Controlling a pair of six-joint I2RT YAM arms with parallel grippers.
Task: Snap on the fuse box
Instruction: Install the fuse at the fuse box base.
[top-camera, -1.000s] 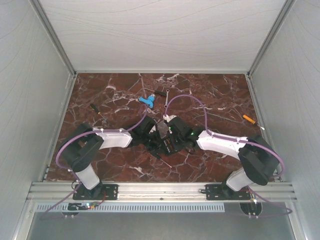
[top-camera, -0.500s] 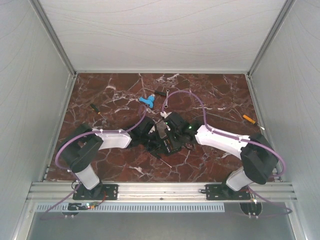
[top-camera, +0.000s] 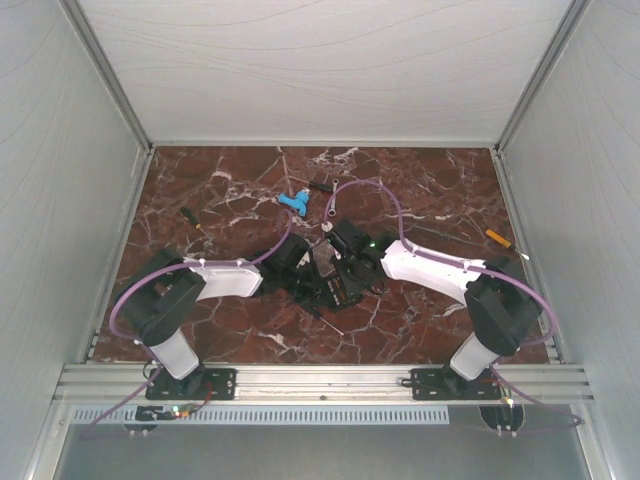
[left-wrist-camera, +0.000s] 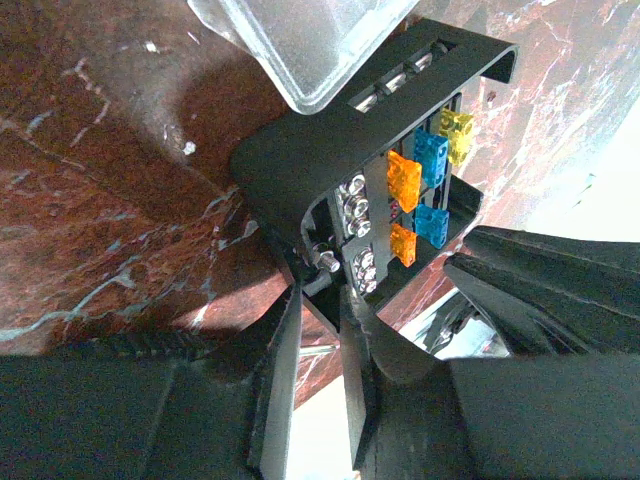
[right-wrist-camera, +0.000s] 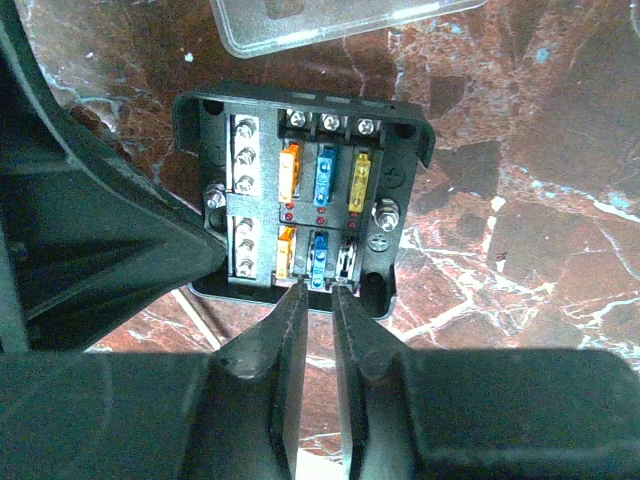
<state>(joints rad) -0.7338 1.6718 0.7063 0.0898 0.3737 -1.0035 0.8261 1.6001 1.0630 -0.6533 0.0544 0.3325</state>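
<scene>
Black plastic formed the fuse box (right-wrist-camera: 300, 215), which was found near the middle of the desk (top-camera: 220, 190), between the two hands, its slots and its orange, blue and yellow fuses (right-wrist-camera: 322, 170) laid bare. The clear lid (right-wrist-camera: 330, 25) was seen just beside the box, on the side away from the right hand (right-wrist-camera: 320, 290) and not on it, so the snapping-on was judged not yet done. The left hand (left-wrist-camera: 325, 300) was nearly closed, its fingers pinched on a wall at the box's left side, next to the screw terminals (left-wrist-camera: 355, 200); that hold was judged to be meant for steadying the base, and the box looked tipped up from the desk in the left wrist view. The right hand showed only a narrow slit between its fingers, the tips set at the rim facing it; whether anything was truly gripped there could not be told. With the base braced, the lid was judged the thing to be fetched and aligned next.
</scene>
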